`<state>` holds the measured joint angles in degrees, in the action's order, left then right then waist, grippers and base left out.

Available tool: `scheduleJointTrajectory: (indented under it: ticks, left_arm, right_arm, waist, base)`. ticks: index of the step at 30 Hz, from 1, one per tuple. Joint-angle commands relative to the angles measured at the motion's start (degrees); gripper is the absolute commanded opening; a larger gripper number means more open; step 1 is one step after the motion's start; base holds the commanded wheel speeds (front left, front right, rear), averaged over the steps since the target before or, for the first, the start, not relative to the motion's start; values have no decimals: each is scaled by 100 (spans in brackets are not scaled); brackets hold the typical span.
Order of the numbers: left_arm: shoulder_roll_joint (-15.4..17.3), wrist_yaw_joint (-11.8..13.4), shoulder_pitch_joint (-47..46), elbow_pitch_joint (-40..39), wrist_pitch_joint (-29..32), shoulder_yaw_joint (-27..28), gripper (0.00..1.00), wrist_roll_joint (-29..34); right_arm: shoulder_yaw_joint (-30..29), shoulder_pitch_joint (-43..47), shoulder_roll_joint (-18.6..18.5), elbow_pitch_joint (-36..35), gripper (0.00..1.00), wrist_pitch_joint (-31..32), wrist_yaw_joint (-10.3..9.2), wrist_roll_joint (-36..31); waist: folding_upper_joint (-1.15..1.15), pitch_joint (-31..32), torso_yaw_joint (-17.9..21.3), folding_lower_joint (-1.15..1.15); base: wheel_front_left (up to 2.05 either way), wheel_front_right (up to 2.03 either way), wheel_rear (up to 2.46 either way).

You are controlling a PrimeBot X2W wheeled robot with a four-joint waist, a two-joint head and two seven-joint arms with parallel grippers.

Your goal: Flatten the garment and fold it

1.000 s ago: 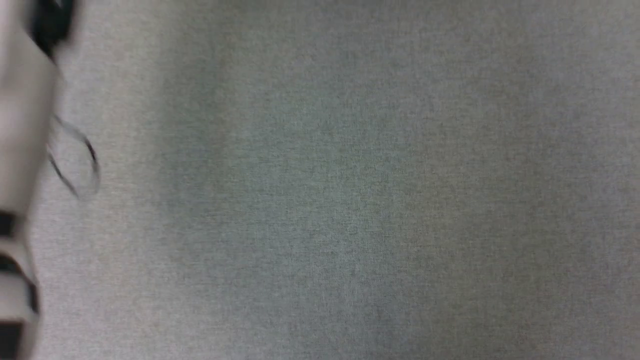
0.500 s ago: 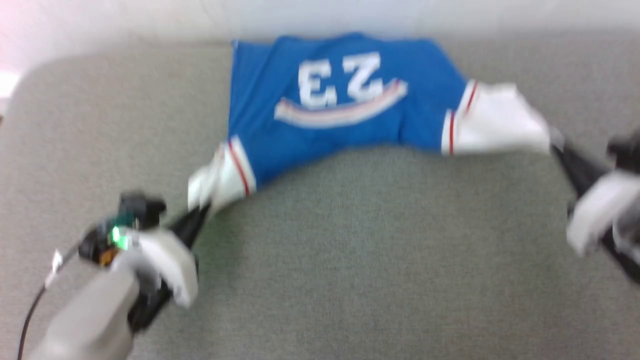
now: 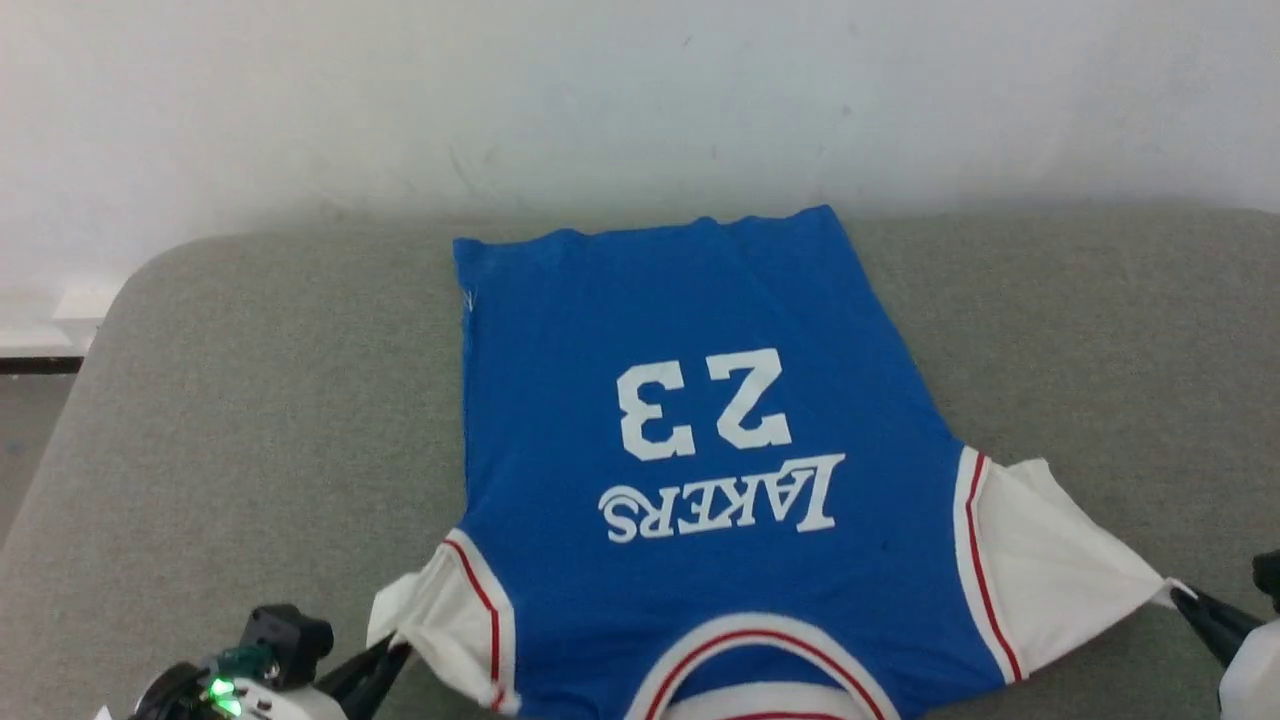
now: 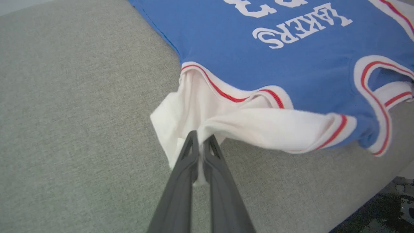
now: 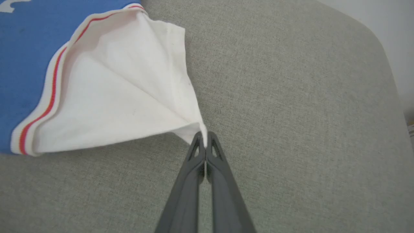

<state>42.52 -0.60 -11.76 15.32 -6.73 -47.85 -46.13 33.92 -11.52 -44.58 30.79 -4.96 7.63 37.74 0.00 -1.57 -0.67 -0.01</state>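
Left tool (image 4: 201,137): both dark fingers pressed together on a bunched fold of the white left sleeve (image 4: 258,129), close to the bench's near edge, left of the middle.
Right tool (image 5: 204,136): fingers closed on the very tip of the white right sleeve (image 5: 113,90), which is drawn to a taut point toward the bench's right edge.
Sleeves compared: the right one spreads into a clean triangle. The left one is rolled and doubled over itself, with its red-striped trim curling under.
Garment (image 3: 700,400): print side up on the grey bench (image 3: 250,400), about midway between the left and right edges. The collar (image 3: 760,670) is at the near edge and the hem (image 3: 650,232) is close to the far edge, by the wall (image 3: 600,100). The blue body is nearly flat, with shallow ripples.
Step in hand (judged): flattening, by laying the garment down and drawing it by both sleeves back toward the robot. Folding is not yet begun.
Doing it well: pull both tools back evenly and low over the bench, so the body does not slide to one side. The left grip seems to hold several layers, so it probably needs a release and a fresh grip at the cuff before that sleeve will open. Lower both sleeves before letting go.
Risk: the right grip holds little cloth and may slip under a hard pull. Too long a drag toward the robot could take the collar over the near edge.
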Motion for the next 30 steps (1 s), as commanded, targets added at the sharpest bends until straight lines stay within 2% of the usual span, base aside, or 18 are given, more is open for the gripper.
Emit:
scheduleJointTrajectory:
  ticks: [1,4,9,13,15,16,17,24,27,30]
  left_arm:
    - [89,83,198,-95,8,-42,0,-14]
    - [178,191,574,-384,20,-175,0,-15]
    - [328,355,1078,-705,54,-495,0,193]
    - [282,604,1190,-735,-206,-409,0,232]
    - [248,627,1177,-736,-256,-391,0,231]
    - [236,617,1157,-748,-264,-397,0,243]
    - [222,616,1130,-767,-274,-394,0,254]
    - [96,601,822,-1183,-212,-413,0,389]
    - [-30,677,516,-1544,-142,-406,0,567]
    - [-149,744,308,-1787,-117,-401,0,698]
  right_arm:
    - [-73,171,22,-9,0,54,-14,116]
    - [-123,545,-17,-210,0,356,-14,384]
    - [-306,1235,-233,-547,0,1194,-14,786]
    - [-635,1644,-300,-734,0,1634,-14,856]
    - [-802,1801,-269,-804,0,1877,-14,888]
    - [-895,1838,-248,-860,34,1953,-14,865]
    - [-995,1851,-225,-922,100,2028,-14,832]
    - [-1759,1320,63,-1665,100,2486,-14,607]
    - [-2115,620,309,-1973,100,2877,-14,320]
    - [-2202,-38,455,-2072,100,3264,-14,105]
  waist:
    - [0,230,-26,1]
    - [0,418,-41,1]
    - [0,648,-99,1]
    - [0,733,-174,1]
    - [0,745,-221,1]
    - [0,736,-245,1]
    - [0,705,-272,1]
    - [0,227,-573,1]
    - [0,-279,-860,1]
    - [0,-696,-1108,1]
  base:
    - [0,0,0]
    - [0,0,0]
    - [0,0,0]
    - [0,0,0]
    - [0,0,0]
    - [0,0,0]
    - [0,0,0]
    - [0,0,0]
    - [0,0,0]
    - [0,0,0]
